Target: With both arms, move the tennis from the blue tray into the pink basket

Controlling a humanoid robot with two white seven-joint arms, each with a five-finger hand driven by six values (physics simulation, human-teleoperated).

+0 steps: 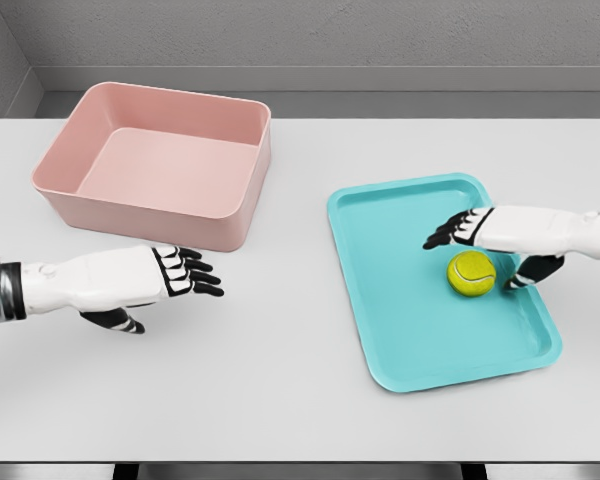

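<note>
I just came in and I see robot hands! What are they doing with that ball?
The robot's right hand is reaching over a yellow tennis ball that lies on a blue tray, fingers open around it but not gripping yet. Its left hand waits open above the white table, in front of the pink basket, which has nothing in it.

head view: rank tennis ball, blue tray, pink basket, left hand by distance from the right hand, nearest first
1. tennis ball: on the tray, just below the right hand, between fingers and thumb.
2. blue tray: directly under the hand, on the table's right side.
3. pink basket: back left of the table, empty.
4. left hand: front left, open above the table, just before the basket.
</note>
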